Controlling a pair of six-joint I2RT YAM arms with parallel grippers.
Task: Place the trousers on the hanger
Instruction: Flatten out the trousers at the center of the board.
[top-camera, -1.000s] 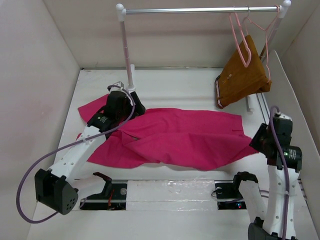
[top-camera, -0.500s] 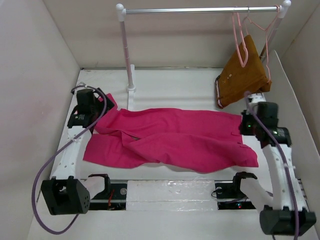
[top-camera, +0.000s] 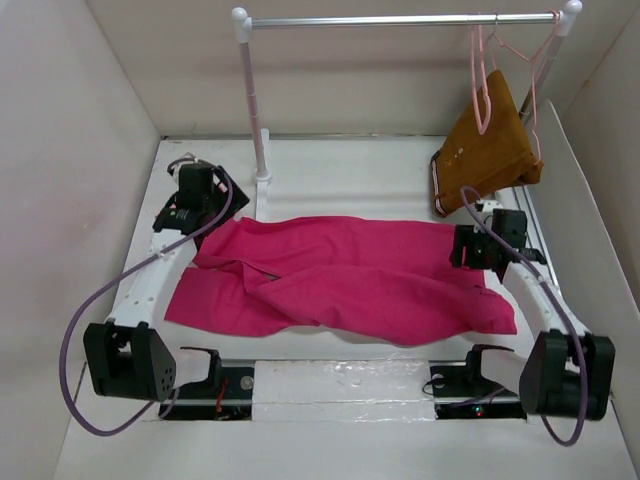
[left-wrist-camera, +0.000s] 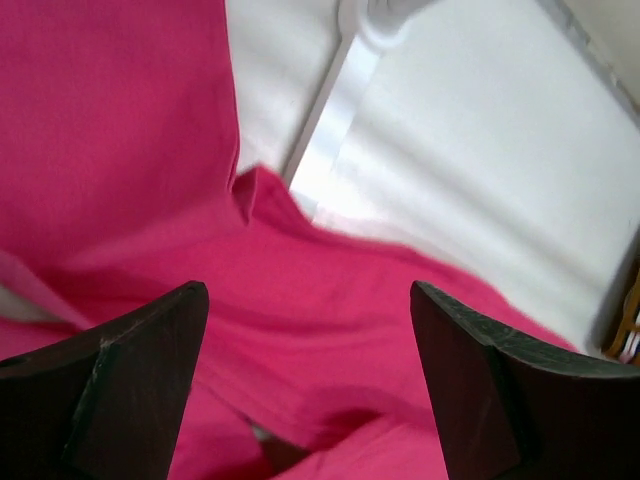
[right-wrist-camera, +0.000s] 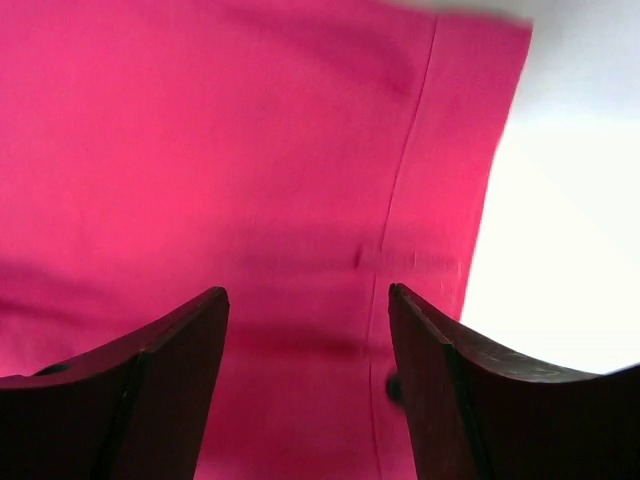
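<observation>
**Magenta trousers spread across the counter, both sets of fingers open above them**

The trousers are a broad sheet of bright magenta-pink cloth, plain and soft, lying flat on the white counter. They fill its middle band. Their long axis runs left to right, parallel to the near edge, from close to the left edge to close to the right edge. Towards the left end the cloth is folded over itself in overlapping flaps with diagonal creases. The right end is squarer, with a straight seam running just inside its edge in the right wrist view. Which end is the waist cannot be told.

The left fingers stand wide apart with nothing between them, above the far left part of the cloth near the foot of the rail's post. The right fingers are also parted and hold nothing, hanging over the right end beside the seam.

The hanger, thin and pale pink, hangs from the silver rail above the far right corner, well apart from the trousers. It lies against a mustard-brown garment, with its lower part in plain view in front. Other thin pink hangers beside it are hard to separate. Both wrist views are blurred, and the fingers' bases are cut off at the frame's bottom.
</observation>
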